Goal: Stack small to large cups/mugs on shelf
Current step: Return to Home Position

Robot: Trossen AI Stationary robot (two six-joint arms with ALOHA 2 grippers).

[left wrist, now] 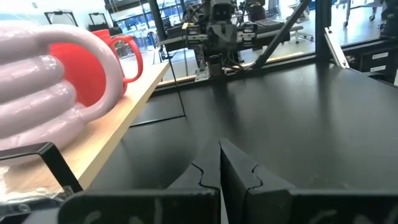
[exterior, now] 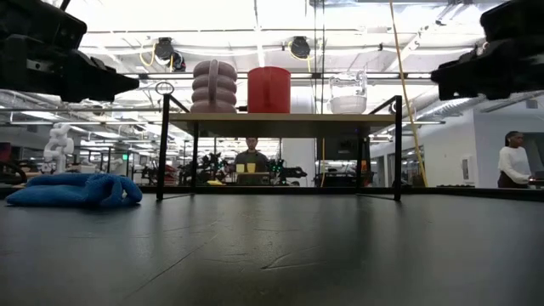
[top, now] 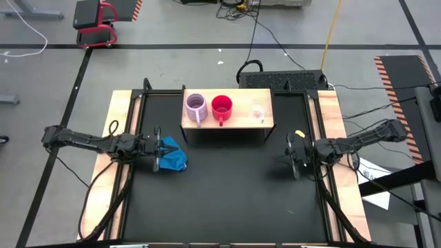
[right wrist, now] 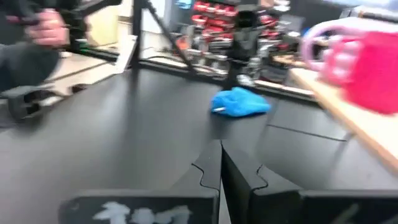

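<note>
Three cups stand side by side on their bases on the wooden shelf [top: 241, 125]: the ribbed lilac mug [top: 196, 107] at its left, the red mug [top: 222, 107] in the middle, the clear glass cup [top: 258, 110] at its right. The low view shows the lilac mug [exterior: 213, 86], red mug [exterior: 269, 89] and glass cup [exterior: 348, 92] in a row on the shelf [exterior: 280, 124]. My left gripper [left wrist: 219, 163] is shut, above the table left of the shelf. My right gripper [right wrist: 221, 163] is shut, off the shelf's right end.
A crumpled blue cloth [top: 172, 156] lies on the black tabletop beside my left gripper [top: 157, 150]. The shelf stands on thin black legs [exterior: 161, 149]. Bare tabletop stretches between the arms and toward the near edge. People show in the room behind.
</note>
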